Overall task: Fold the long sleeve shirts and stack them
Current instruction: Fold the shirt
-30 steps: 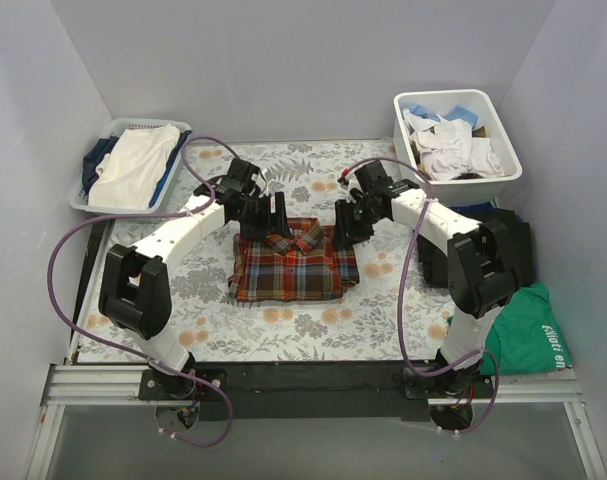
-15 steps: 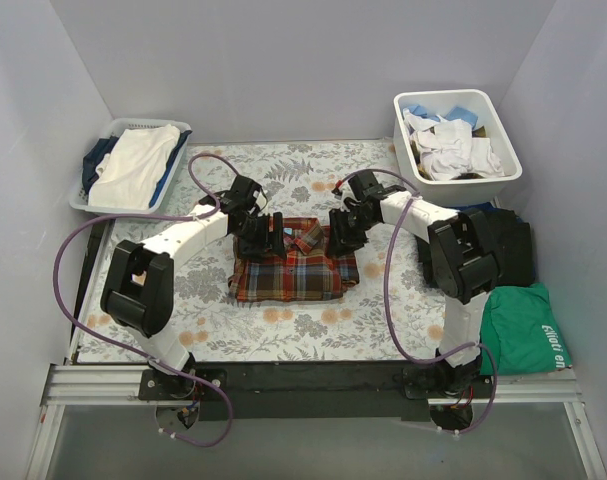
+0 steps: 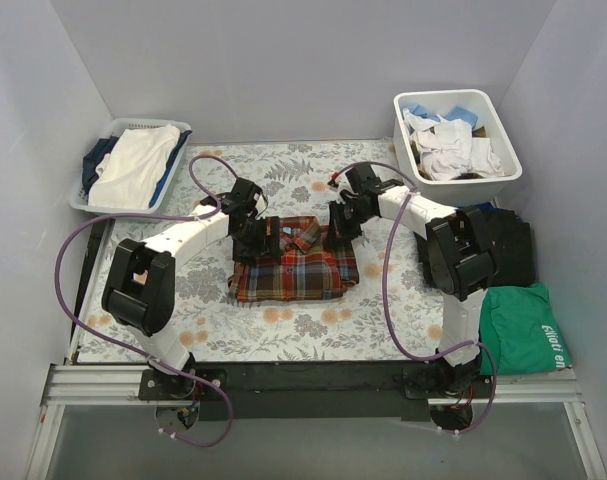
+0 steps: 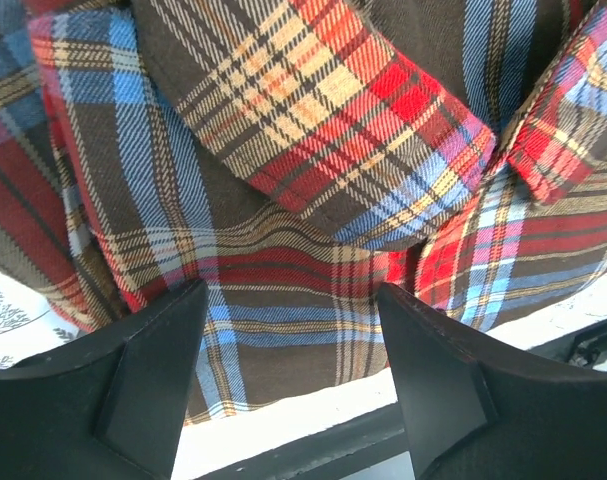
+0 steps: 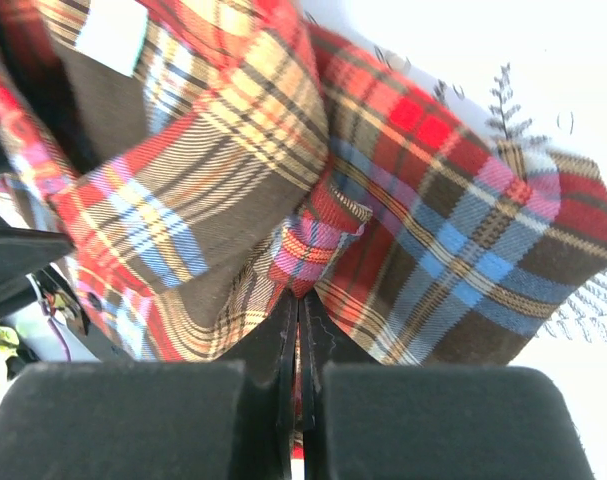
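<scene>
Nearest me, at the right edge of the floral-covered bench (image 3: 303, 325), lies a crumpled green garment (image 3: 528, 332) with white lettering. Just beyond it sits a pile of black folded garments (image 3: 511, 245), partly behind my right arm.

In the middle of the bench the plaid flannel shirt (image 3: 293, 268) lies folded into a rough rectangle, collar at its far edge, in red, brown, blue and yellow checks. Both of my arms reach to the shirt.

The left fingers (image 3: 253, 232) hover over the left part of the shirt's front. In the left wrist view they (image 4: 143, 390) stand wide apart above the shirt's front, with nothing between them.

The right fingers (image 3: 340, 226) are at the far right corner. In the right wrist view they (image 5: 280, 340) are pressed together, pinching a small raised ridge of the plaid cloth beside the collar.

Farther back, in the left corner, a pale basket (image 3: 95, 196) holds white and dark blue clothing. In the right corner a white tub (image 3: 503, 172) holds rumpled white and blue laundry.
</scene>
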You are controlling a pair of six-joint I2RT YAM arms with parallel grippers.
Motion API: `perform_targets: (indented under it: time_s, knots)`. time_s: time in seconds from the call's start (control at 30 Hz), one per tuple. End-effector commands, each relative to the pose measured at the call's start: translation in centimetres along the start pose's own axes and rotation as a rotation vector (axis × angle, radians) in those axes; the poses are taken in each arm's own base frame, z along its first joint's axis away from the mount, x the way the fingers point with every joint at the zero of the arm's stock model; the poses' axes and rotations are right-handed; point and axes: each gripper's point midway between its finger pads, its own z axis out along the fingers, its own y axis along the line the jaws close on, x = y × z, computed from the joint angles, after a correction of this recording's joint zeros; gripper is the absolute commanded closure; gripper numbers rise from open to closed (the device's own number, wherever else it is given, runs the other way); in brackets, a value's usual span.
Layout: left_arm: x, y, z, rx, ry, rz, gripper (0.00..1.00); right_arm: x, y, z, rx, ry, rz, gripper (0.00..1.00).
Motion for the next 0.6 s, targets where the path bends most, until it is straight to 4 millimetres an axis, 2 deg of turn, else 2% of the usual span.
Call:
perform_targets:
  time_s: [0.0,0.2,0.33,0.47,0.57]
  knots:
    - [-1.5,-0.1,-1.1,-0.026,-0.053,0.024,0.31,-3.4,2.8,-2.6,-0.051,-0.11,-0.062,0.99]
    - [-1.4,1.2,-1.0,-0.092,-0.065,0.011,0.31,-5.2,2.1,-4.2,0.023,-0.189,-0.059,0.99]
    - [-1.2,2.6,-0.7,-0.164,-0.068,-0.015,0.31,-5.6,-0.3,-5.0,0.114,-0.225,-0.014,0.99]
    - [-1.1,4.1,-0.2,-0.246,-0.072,-0.047,0.31,-5.4,-1.9,-4.8,0.128,-0.213,0.028,0.99]
    - [-1.5,4.4,-0.3,-0.263,-0.091,-0.058,0.31,-5.2,-2.3,-4.1,0.119,-0.193,0.032,0.99]
